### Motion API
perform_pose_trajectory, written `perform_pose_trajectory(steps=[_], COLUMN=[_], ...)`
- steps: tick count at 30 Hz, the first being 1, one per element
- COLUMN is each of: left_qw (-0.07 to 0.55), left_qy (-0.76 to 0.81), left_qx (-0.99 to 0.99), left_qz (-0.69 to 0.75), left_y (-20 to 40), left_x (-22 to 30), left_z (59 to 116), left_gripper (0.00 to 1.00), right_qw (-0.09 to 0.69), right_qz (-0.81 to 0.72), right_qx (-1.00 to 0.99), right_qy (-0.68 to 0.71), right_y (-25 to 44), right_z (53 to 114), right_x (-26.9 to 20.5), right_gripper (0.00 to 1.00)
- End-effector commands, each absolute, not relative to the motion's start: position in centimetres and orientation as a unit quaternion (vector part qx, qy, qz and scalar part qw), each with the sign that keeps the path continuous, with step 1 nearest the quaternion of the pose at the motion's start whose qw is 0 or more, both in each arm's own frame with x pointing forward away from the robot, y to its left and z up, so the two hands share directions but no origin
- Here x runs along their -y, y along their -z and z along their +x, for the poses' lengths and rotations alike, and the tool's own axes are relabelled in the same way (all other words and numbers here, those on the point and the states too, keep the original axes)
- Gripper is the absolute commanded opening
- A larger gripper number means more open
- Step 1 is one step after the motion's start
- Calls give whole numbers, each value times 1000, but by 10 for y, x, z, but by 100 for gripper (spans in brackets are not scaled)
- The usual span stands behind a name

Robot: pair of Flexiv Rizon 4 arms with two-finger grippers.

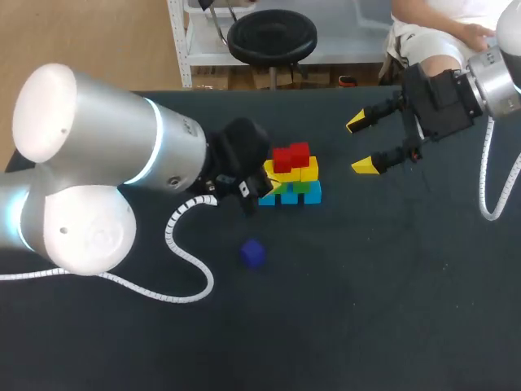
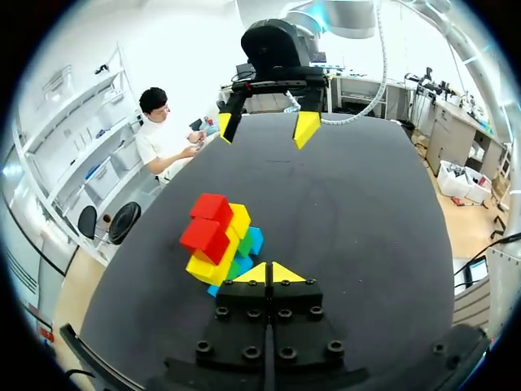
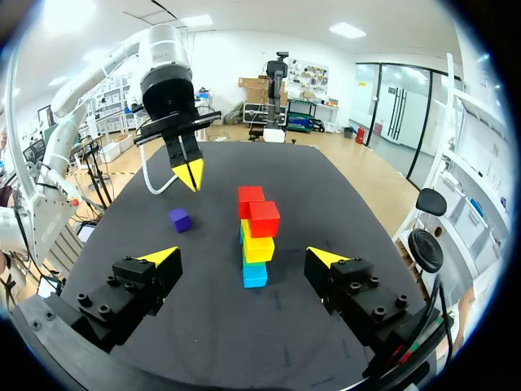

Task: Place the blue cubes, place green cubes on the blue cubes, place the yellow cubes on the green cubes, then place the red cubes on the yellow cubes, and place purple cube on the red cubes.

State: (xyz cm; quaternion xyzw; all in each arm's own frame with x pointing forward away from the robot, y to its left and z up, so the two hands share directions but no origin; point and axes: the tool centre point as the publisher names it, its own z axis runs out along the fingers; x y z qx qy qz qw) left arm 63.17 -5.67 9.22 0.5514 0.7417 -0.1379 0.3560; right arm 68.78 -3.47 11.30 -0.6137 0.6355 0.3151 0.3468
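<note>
Nearest lies the purple cube [image 1: 252, 253], alone on the dark table [image 1: 366, 309], well apart from everything else and well in from the table's edges. It is judged small, light and rigid, with smooth flat faces (likely a little slippery), so it is best taken squarely on two opposite side faces, from above. Open room for spread fingers is found on every side of it.

Further on, the left gripper [image 2: 269, 273] is seen with its yellow tips pressed together and nothing held, just beside the top of the stack [image 1: 291, 175]. Whether it touches the stack cannot be told. The stack is built of blue cubes [image 1: 291, 196] at the bottom, then green cubes [image 1: 303, 186], yellow cubes [image 1: 297, 172] and red cubes [image 1: 291, 156] on top. It is only loosely piled by the look of it, so a sideways nudge could topple it.

Farthest, the right gripper [image 1: 360, 145] hangs with fingers spread wide and empty, well apart from the stack.
</note>
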Motion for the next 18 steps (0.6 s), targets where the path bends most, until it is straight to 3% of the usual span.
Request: perform_pose_trajectory(steps=[1, 18], left_qw=[364, 370], left_qy=[115, 97], left_qx=[-742, -736], left_qz=[552, 558], left_y=[-94, -96], left_x=[69, 74], left_z=[633, 635], left_gripper=[0, 0], right_qw=[348, 348], right_qz=[-613, -613], right_qx=[-635, -635], right_qy=[-315, -315], right_y=[-113, -113], right_z=[687, 687], right_x=[35, 35], right_gripper=[100, 100])
